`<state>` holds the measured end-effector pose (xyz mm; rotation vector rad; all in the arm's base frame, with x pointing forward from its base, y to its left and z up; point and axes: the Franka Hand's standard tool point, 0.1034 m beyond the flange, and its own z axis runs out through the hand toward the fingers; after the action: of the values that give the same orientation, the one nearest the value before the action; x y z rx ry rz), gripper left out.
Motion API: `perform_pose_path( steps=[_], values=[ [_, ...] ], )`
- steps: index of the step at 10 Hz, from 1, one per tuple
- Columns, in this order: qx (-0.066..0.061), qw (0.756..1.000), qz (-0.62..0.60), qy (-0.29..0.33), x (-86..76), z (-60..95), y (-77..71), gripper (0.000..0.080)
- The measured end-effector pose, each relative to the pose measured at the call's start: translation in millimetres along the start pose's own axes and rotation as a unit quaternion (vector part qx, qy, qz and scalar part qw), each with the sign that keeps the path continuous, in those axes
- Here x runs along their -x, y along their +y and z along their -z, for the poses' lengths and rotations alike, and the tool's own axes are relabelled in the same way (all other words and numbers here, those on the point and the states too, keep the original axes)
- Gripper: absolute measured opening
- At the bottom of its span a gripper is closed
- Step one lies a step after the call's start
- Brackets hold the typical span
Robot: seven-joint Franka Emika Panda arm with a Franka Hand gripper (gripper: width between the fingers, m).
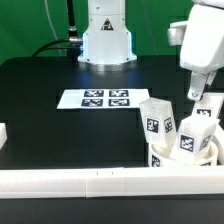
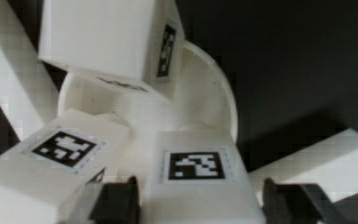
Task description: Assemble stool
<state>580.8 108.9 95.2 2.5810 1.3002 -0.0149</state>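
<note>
a: exterior view, what is where?

b: the black table [image 1: 60, 110] fills the frame. the marker board [image 1: 94, 98] lies flat near the table's middle, toward the far edge. long white border rails [image 1: 100, 182] run along the near edge. at the near corner on the exterior view's right sits the seat disc [image 1: 186, 160], partly hidden, with tagged white block legs bunched on it: one leg [image 1: 157, 121] toward the middle of the table, a second leg [image 1: 195, 134] beside it, a third leg [image 1: 209, 106] behind (its foot is hidden). the arm's white base [image 1: 106, 38] stands at the far edge.

a: and the gripper there?

b: the gripper [image 1: 197, 95] hangs over that cluster, its fingertips just above the legs. whether it is spread or clenched cannot be told from here.

a: wrist view?

b: the seat disc [image 2: 208, 105] shows as a curved white rim with a recess. one leg [image 2: 108, 38] stands tilted across it; two tagged legs [image 2: 60, 160] and [image 2: 197, 168] lie closer to the camera. the dark fingers [image 2: 119, 199] flank the nearer leg at the frame's edge; contact is not clear, so its grasp cannot be told.
</note>
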Motion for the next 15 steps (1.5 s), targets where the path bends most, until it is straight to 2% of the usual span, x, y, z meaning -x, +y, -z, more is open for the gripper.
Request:
perform_pose_path(
  steps=[3, 4, 5, 6, 7, 8, 11, 12, 15],
  values=[
    [0.000, 0.995, -0.095, 0.000, -0.1, 0.0, 0.0, 0.0330],
    [-0.005, 0.988, -0.157, -0.009, 1.8, -0.1, -0.9, 0.0330],
    [-0.018, 0.975, -0.221, -0.035, 5.5, -0.6, -3.2, 0.0330],
    [-0.041, 0.958, -0.276, -0.060, 6.5, -0.5, -4.4, 0.0330],
    [-0.050, 0.939, -0.335, -0.056, 1.6, 0.0, -0.8, 0.0330],
    [-0.044, 0.928, -0.367, -0.047, -1.6, -0.1, -2.6, 0.0330],
    [-0.043, 0.894, -0.443, -0.050, -2.1, -0.1, -2.7, 0.0331],
    [-0.052, 0.869, -0.489, -0.055, -0.3, -0.3, -2.7, 0.0331],
    [-0.124, 0.769, -0.624, -0.059, 5.5, -1.4, 5.1, 0.0331]
  ],
)
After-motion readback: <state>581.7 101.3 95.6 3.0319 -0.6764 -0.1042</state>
